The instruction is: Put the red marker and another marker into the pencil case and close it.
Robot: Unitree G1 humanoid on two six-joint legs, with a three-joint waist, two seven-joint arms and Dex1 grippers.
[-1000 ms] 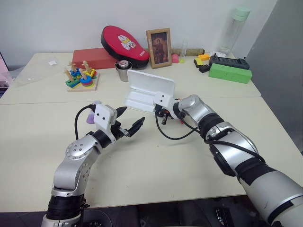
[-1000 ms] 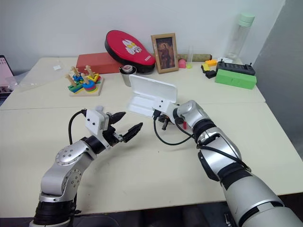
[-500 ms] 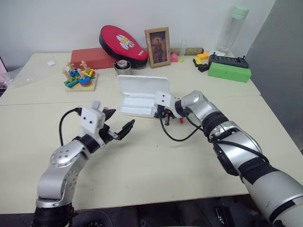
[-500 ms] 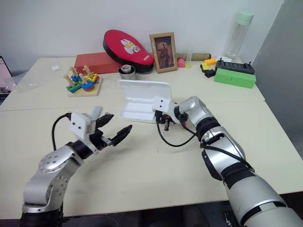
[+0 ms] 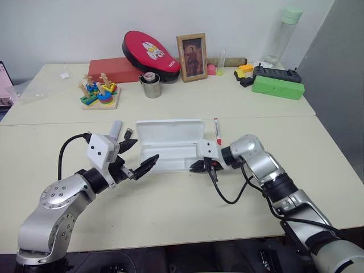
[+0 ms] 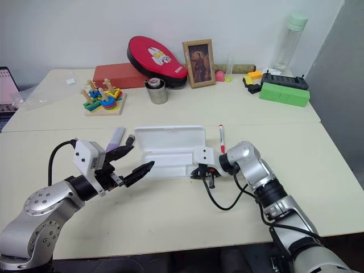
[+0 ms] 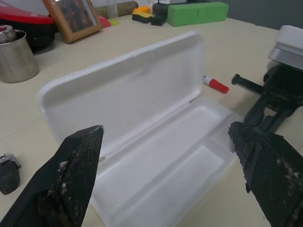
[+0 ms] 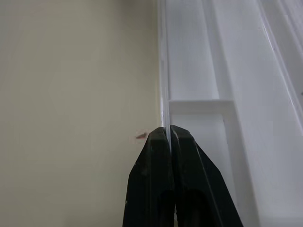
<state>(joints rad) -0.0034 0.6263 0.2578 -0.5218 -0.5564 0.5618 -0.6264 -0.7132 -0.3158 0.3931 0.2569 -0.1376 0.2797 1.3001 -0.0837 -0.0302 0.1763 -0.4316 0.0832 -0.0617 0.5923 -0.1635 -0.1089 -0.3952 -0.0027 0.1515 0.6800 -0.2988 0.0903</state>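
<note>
Partly hidden behind the left fingers (image 5: 137, 158), spread wide, lies the lavender marker (image 5: 115, 128); right fingers (image 8: 169, 138) pinch the pencil case (image 5: 170, 142) rim.

Pencil case sliding across the counter toward the robot

The right end effector (image 5: 200, 166), pinching the front rim, is dragging the open pencil case (image 5: 169, 145) along the counter (image 5: 187, 205) toward the robot, uncovering the red marker (image 5: 216, 131) beside it, while the left end effector (image 5: 138, 156) is drawing back slightly.
</note>
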